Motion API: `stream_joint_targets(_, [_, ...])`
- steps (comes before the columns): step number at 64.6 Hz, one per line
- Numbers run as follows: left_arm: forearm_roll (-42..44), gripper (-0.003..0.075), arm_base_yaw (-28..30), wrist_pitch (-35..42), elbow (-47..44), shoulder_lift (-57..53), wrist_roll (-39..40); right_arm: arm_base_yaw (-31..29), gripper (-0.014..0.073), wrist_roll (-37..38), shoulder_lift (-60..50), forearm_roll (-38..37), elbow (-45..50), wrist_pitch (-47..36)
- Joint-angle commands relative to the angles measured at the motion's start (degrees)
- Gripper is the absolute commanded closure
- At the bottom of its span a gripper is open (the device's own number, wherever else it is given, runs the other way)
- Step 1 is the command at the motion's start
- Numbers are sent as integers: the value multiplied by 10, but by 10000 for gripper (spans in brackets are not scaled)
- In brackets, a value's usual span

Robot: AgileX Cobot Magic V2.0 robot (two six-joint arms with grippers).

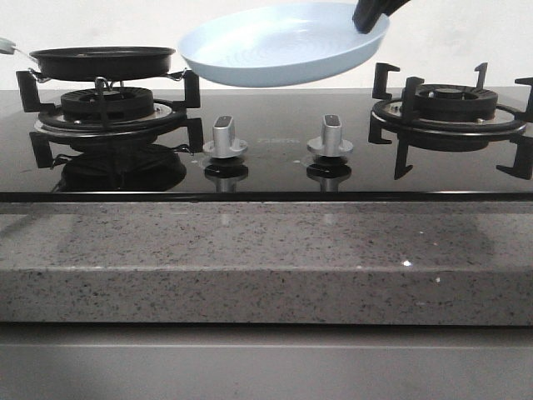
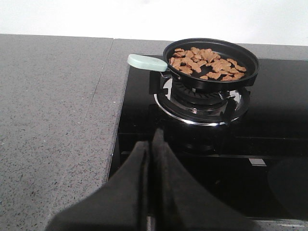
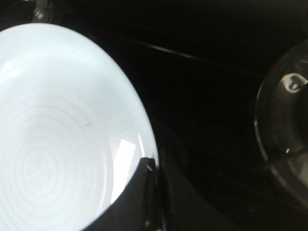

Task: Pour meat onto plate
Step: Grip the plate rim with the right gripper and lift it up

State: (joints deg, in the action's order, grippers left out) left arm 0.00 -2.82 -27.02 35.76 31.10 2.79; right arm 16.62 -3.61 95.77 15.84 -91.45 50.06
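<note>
Right gripper (image 1: 372,17) pinching plate (image 1: 283,46) rim, plate held in the air, tilted. Left gripper (image 2: 150,159) pressed together, empty. Meat (image 2: 207,62) in pan (image 2: 248,72) on burner.

From the front I can't see the reddish-brown meat chips; the black frying pan's (image 1: 102,62) rim hides them. My right gripper (image 1: 372,17) is cut off at the top edge. In the right wrist view, the pale blue-white round plate (image 3: 57,144) runs off the left and bottom edges.
</note>
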Motion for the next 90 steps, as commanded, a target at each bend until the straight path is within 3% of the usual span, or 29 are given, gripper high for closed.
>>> stream_joint_targets(1, [0,741,0,45,19,6,5,13,662,-8,-71,15,54,-76])
stream_joint_targets(25, [0,741,0,45,19,6,5,24,662,-8,-113,25,199,-146])
stream_joint_targets(39, [0,741,0,45,19,6,5,24,662,-8,-104,25,204,-181])
stream_joint_targets(90, [-4,741,0,45,19,6,5,24,662,-8,-94,25,204,-175])
